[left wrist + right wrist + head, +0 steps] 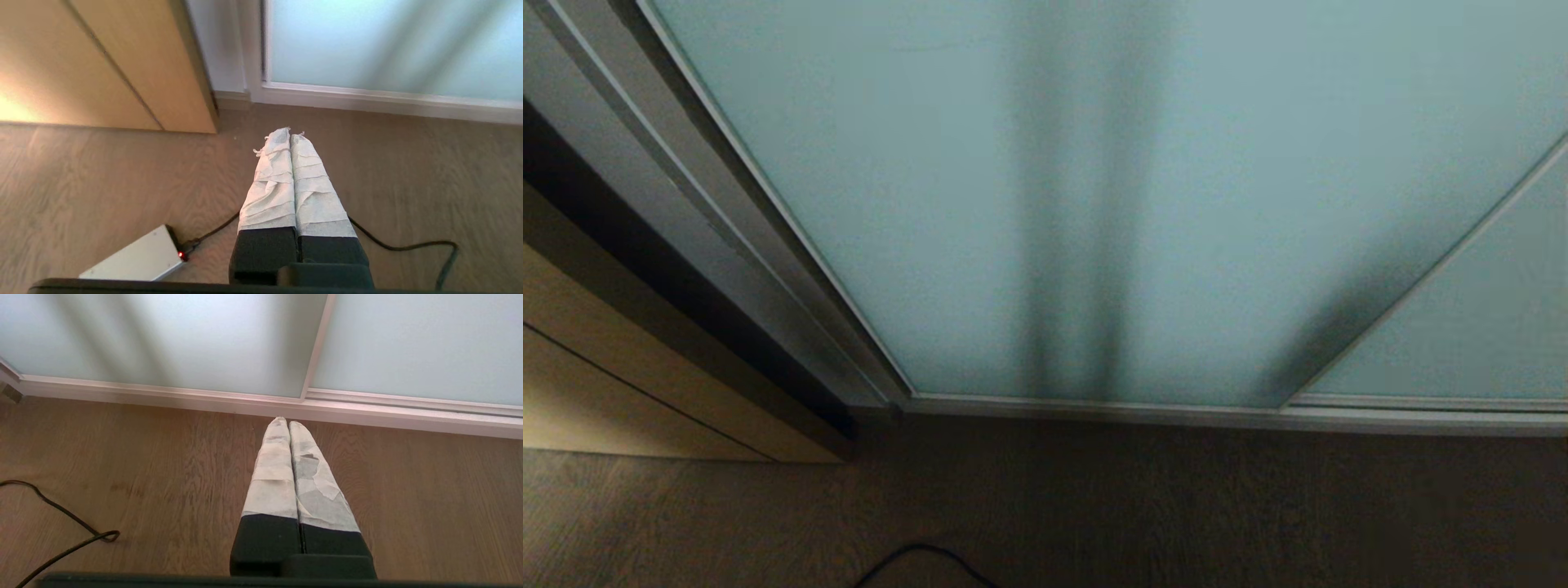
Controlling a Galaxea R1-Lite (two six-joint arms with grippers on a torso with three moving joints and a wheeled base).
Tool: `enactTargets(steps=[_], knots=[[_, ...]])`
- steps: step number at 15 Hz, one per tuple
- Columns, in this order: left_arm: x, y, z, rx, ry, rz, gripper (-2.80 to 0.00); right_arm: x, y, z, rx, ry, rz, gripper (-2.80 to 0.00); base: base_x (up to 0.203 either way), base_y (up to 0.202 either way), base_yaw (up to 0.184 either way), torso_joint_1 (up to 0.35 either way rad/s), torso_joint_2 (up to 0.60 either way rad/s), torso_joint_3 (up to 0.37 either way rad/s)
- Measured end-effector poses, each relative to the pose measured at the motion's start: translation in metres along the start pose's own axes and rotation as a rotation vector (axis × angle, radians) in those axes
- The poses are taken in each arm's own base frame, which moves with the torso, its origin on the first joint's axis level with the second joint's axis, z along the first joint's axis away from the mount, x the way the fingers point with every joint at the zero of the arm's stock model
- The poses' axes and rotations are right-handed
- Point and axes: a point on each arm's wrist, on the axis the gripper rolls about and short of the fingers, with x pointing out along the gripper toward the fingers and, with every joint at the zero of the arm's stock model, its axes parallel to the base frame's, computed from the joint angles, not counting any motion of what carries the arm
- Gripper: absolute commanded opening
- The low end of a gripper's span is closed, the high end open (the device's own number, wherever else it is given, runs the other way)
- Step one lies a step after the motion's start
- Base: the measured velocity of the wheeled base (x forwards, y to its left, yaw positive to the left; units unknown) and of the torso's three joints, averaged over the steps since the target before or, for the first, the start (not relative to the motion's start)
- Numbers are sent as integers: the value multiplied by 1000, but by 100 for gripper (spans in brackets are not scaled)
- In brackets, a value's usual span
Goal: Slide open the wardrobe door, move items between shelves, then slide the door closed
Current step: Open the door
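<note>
We face the sliding wardrobe door (1029,204), fully drawn across its opening; its frosted pane fills the head view from nine o'clock round to three, its lower frame meeting the wooden floor (1176,506) at six o'clock; a second glass panel (1486,327) overlaps it at four o'clock; a beige wooden panel (596,392) stands at eight o'clock; a black cable (923,563) loops at six. Our left gripper (290,136) hangs above the floor, its taped fingers pressed together on nothing; our right gripper (288,424) hangs likewise, tips pressed together, just short of the door's bottom rail (163,394); a white box (135,257) lies beside the left one.
</note>
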Motion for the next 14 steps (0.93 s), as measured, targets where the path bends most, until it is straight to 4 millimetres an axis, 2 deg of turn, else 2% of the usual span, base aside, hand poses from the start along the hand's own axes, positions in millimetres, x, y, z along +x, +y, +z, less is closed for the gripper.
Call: enactTargets(steps=[8, 10, 14], knots=[[1, 0, 3, 3, -32, 12, -280, 0, 0, 0, 0, 0, 0, -280, 0, 0, 0, 0, 0, 0], [-3, 0, 26, -1, -52, 25, -280, 0, 0, 0, 0, 0, 0, -280, 0, 0, 0, 0, 0, 0], [-17, 2, 97, -10, -203, 97, -280, 0, 0, 0, 0, 0, 0, -280, 0, 0, 0, 0, 0, 0]])
